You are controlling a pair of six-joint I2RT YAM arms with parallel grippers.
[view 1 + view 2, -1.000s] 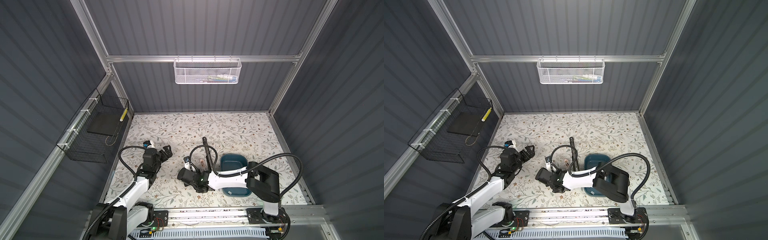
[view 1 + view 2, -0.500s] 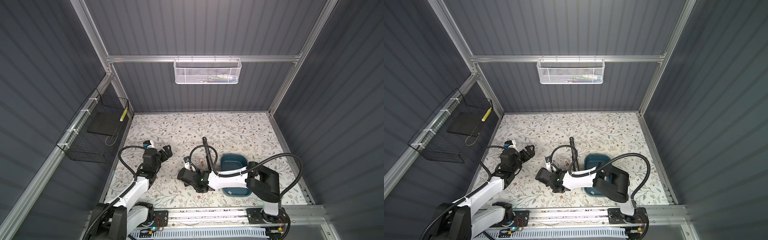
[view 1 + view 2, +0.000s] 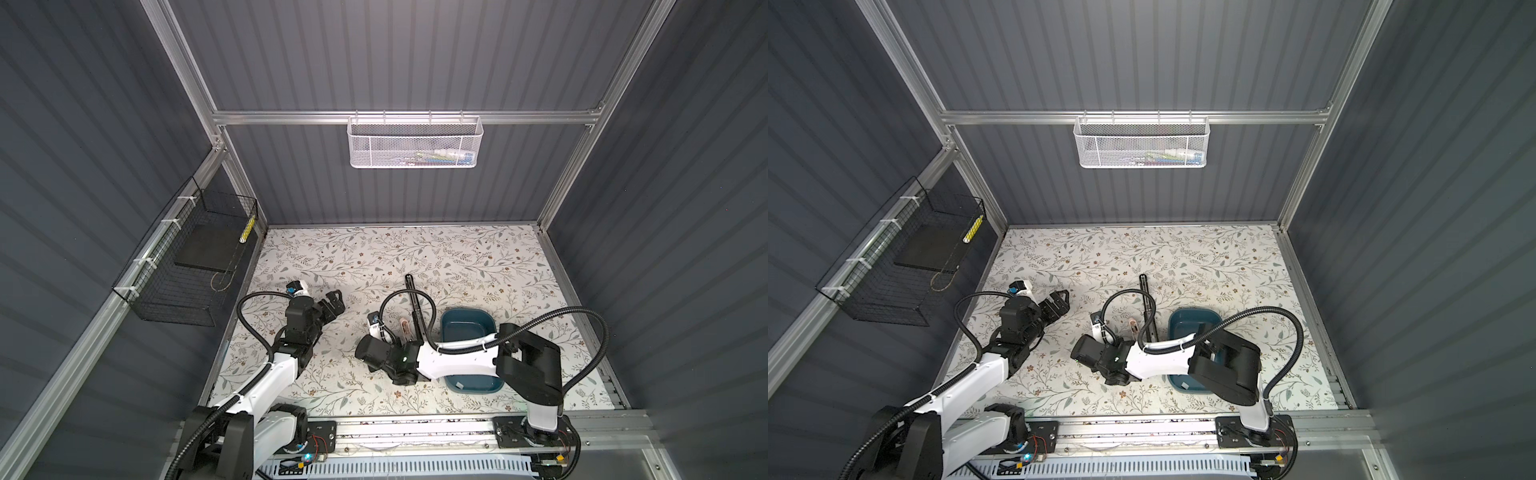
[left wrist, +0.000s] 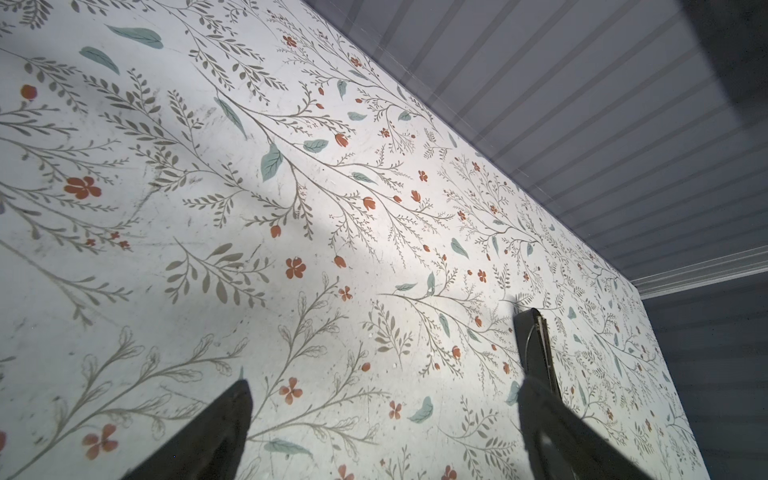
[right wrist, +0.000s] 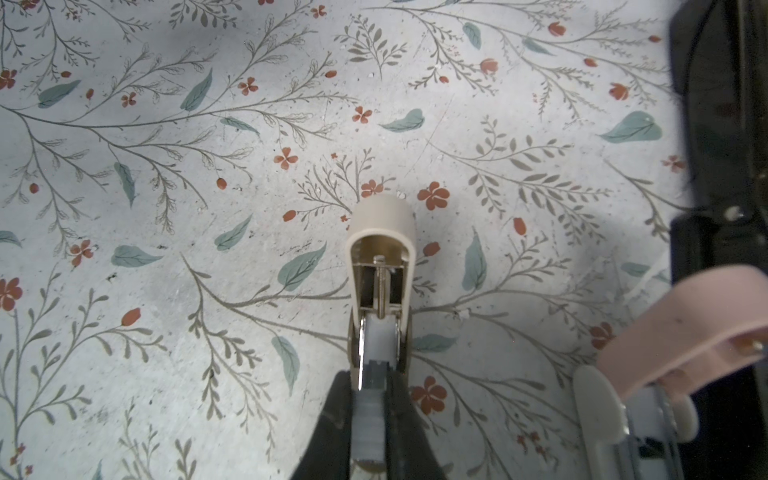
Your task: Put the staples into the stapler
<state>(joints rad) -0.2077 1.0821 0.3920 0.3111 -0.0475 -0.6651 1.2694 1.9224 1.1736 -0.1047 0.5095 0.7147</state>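
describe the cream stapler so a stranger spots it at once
On the floral table, three staplers lie beside the dark teal bin. Farthest from it, the small cream plastic stapler sits open under the right gripper's pale grey staple strip; the pink stapler and long black stapler lie between.

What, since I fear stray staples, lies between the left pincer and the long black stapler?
Bare floral tabletop, with the right arm's cable loop arching above it near the black stapler, in both top views.
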